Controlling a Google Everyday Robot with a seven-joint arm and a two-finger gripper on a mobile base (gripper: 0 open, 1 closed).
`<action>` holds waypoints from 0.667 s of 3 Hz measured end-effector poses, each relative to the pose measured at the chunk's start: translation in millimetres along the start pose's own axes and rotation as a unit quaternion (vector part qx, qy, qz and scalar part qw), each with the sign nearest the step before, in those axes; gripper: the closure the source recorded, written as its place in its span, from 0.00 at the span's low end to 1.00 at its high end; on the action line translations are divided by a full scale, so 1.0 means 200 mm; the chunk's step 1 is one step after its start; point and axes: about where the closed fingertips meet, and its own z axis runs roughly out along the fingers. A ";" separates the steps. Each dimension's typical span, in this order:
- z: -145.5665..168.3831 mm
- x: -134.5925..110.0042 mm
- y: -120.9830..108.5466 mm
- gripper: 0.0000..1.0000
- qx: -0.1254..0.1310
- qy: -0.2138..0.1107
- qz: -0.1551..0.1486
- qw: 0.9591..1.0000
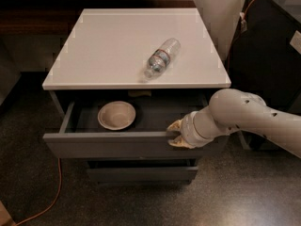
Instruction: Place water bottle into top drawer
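The water bottle [162, 56] lies on its side on the cabinet's white top [108, 46], right of the middle. The top drawer [117, 145] is pulled partly out below it, dark grey, with a plain flat front. My gripper [176, 134] is at the right part of the drawer's front. Its tan fingertips [175, 125] clasp the front's top edge, one inside and one outside. The white arm [244, 117] reaches in from the right.
A pale round bowl [116, 115] sits in the drawer's left half. A narrower grey drawer [141, 173] is below. An orange cable [54, 192] runs over the speckled floor at the left. Dark equipment [273, 46] stands to the right of the cabinet.
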 end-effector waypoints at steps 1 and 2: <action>-0.02 -0.05 0.10 1.00 -0.008 -0.019 0.006 1.000; -0.03 -0.05 0.09 1.00 -0.008 -0.019 0.006 1.000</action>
